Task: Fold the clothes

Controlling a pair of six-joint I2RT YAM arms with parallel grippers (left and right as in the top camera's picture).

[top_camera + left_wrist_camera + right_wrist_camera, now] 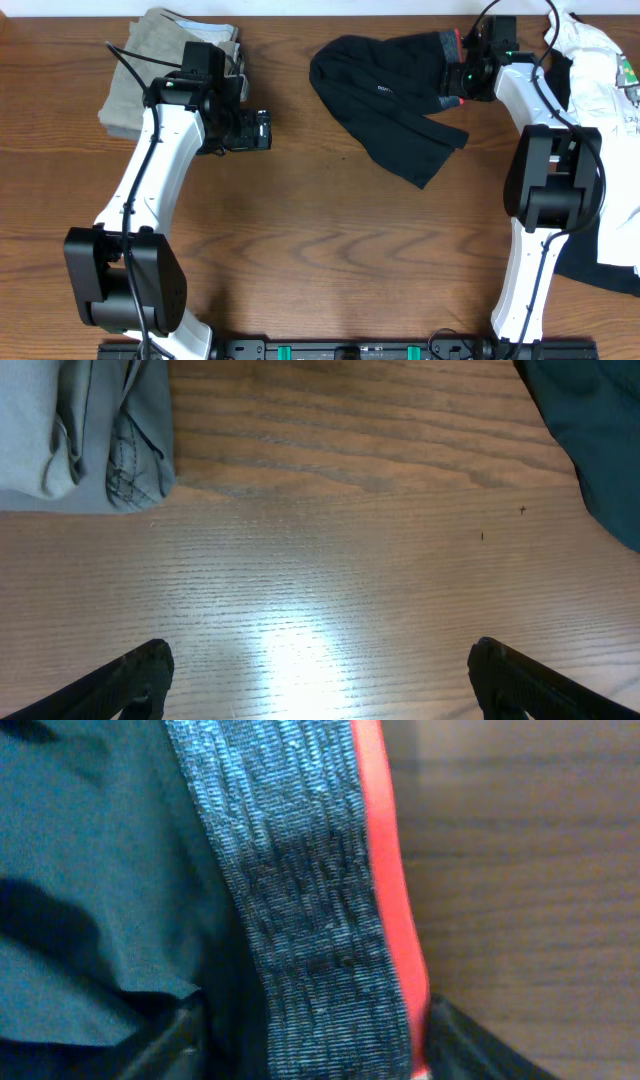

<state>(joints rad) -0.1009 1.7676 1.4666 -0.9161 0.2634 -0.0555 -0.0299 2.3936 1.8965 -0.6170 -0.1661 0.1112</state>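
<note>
Leggings point(385, 110), red-edged waistband point(310, 890) inside my right pincer point(320, 1040), grip I cannot tell, left pincer point(320, 660) wide open, empty, logo point(383, 90) unreadable.

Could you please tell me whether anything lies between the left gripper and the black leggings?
Nothing visible does. Only bare table lies between the left gripper and the leggings. The folded khaki trousers lie on the gripper's other side.
</note>
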